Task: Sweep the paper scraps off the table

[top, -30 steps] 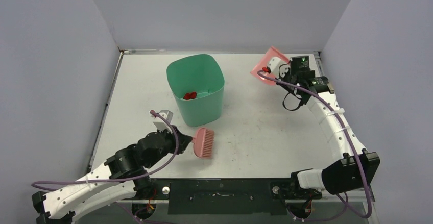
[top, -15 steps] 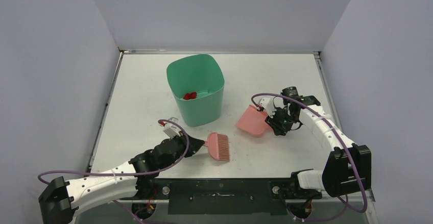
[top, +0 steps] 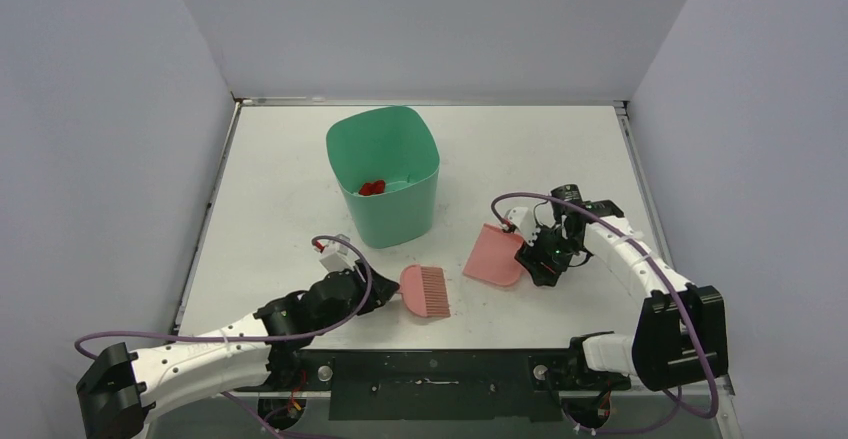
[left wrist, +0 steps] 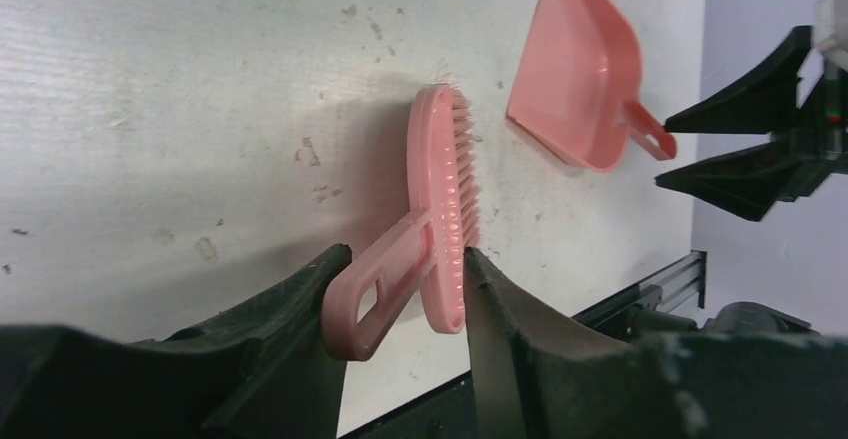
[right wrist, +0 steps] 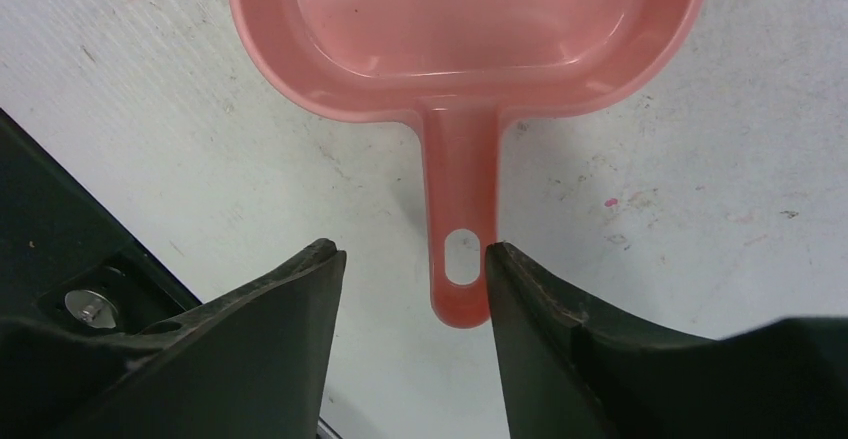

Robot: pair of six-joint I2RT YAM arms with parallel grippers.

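Top external view: red crumpled paper scraps [top: 372,187] in the green plastic bin [top: 395,214] look feather-light and soft; sweep, don't pinch. Left gripper [left wrist: 400,256] and right gripper [right wrist: 412,251] gape loosely around pink plastic brush [left wrist: 442,189] and pink plastic dustpan [right wrist: 460,19].

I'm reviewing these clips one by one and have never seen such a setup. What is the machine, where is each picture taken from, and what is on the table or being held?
These are two robot arms, the left arm and the right arm, bolted at the near edge of a white table. The wide picture looks down from above and behind them. Each close-up comes from a camera on one wrist, so the dark prongs at the bottom are that hand's own fingers. A green bin with red scraps inside stands on the table. A pink brush and a pink dustpan lie beside it. The left hand straddles the brush handle and the right hand the dustpan handle. Both look open, so nothing is lifted.
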